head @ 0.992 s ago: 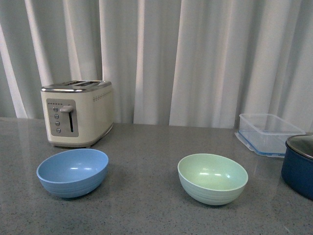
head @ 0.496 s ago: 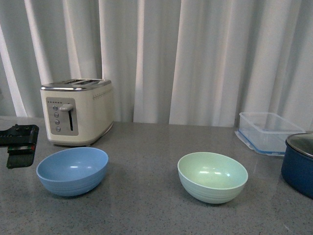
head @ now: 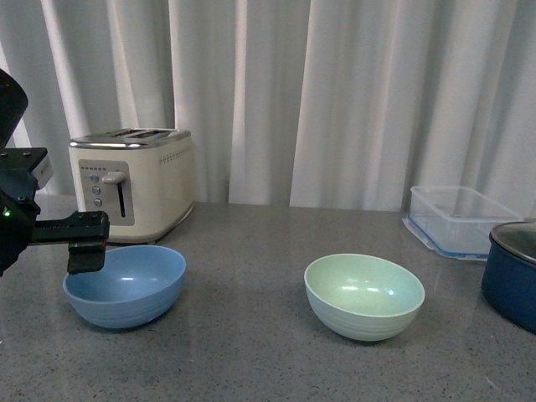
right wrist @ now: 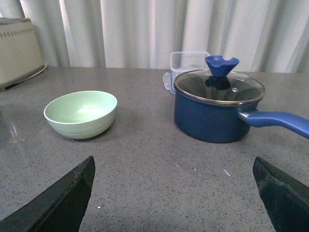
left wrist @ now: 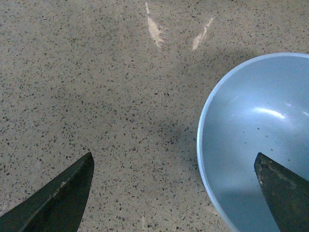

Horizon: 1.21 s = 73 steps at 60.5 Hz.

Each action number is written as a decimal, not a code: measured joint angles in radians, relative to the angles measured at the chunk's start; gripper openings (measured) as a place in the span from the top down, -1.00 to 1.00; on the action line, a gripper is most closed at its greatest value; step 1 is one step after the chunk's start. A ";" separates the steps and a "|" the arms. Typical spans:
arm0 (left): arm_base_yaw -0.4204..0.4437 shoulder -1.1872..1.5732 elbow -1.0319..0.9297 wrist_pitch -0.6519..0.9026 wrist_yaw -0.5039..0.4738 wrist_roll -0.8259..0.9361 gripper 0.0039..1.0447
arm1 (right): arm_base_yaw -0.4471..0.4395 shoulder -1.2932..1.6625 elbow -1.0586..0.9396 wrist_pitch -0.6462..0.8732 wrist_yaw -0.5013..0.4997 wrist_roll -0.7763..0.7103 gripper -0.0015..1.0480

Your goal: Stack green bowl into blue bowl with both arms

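A pale pleated curtain is seen across the whole background, and a grey speckled surface is spread below it. A cream toaster is placed at the back left. The black left arm is seen at the left edge of the front view. A navy pot with a glass lid is set at the far right, and a clear plastic container is placed just behind it.

The blue bowl is found upright on the surface in front of the toaster. The green bowl is set upright right of centre, well apart from the blue one.

The left claw is spread wide and nothing is held; the blue bowl's rim is straddled, one finger over the inside and the other over bare surface. Contact cannot be told. The right claw is likewise spread wide and nothing is held.
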 joint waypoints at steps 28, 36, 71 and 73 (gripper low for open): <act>-0.006 0.080 0.049 -0.013 -0.011 -0.043 -0.57 | 0.000 0.000 0.000 0.000 0.000 0.000 -0.81; -0.006 0.086 0.050 -0.018 -0.008 -0.056 -0.15 | 0.000 0.000 0.000 0.000 0.000 0.000 -0.81; -0.012 0.084 0.078 -0.082 0.030 -0.153 0.94 | 0.000 0.000 0.000 0.000 0.000 0.000 -0.81; -0.014 0.083 0.084 -0.087 0.031 -0.157 0.94 | 0.000 0.000 0.000 0.000 0.000 0.000 -0.81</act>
